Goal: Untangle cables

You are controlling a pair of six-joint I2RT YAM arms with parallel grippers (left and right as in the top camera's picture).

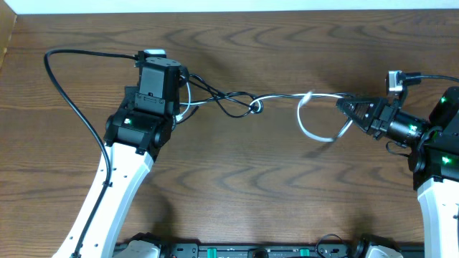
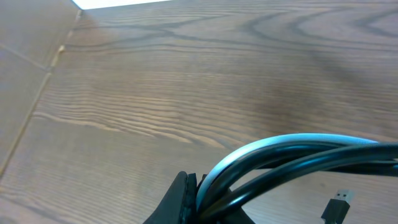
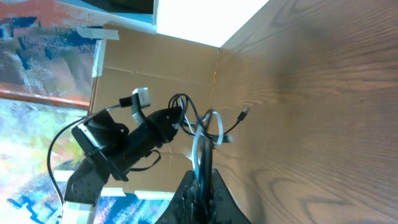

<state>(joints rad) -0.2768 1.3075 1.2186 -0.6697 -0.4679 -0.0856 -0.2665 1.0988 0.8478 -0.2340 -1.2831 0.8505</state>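
Observation:
A black cable [image 1: 215, 97] and a white cable [image 1: 315, 132] stretch across the table between my two grippers, crossing in a small knot [image 1: 252, 106]. My left gripper [image 1: 182, 99] is shut on both cables at their left end; in the left wrist view, the white cable [image 2: 280, 144] and black cable [image 2: 323, 160] arc out of its shut gripper [image 2: 198, 190]. My right gripper [image 1: 346, 106] is shut on both at the right end, where the white cable hangs in a loop. In the right wrist view, the cables [image 3: 199, 146] rise from its shut gripper [image 3: 202, 180].
A black plug end [image 2: 337, 203] hangs in the air beside the left gripper. A thick black arm cable [image 1: 68, 93] curves over the table's left part. Cardboard walls [image 2: 25, 37] border the table's far left edge.

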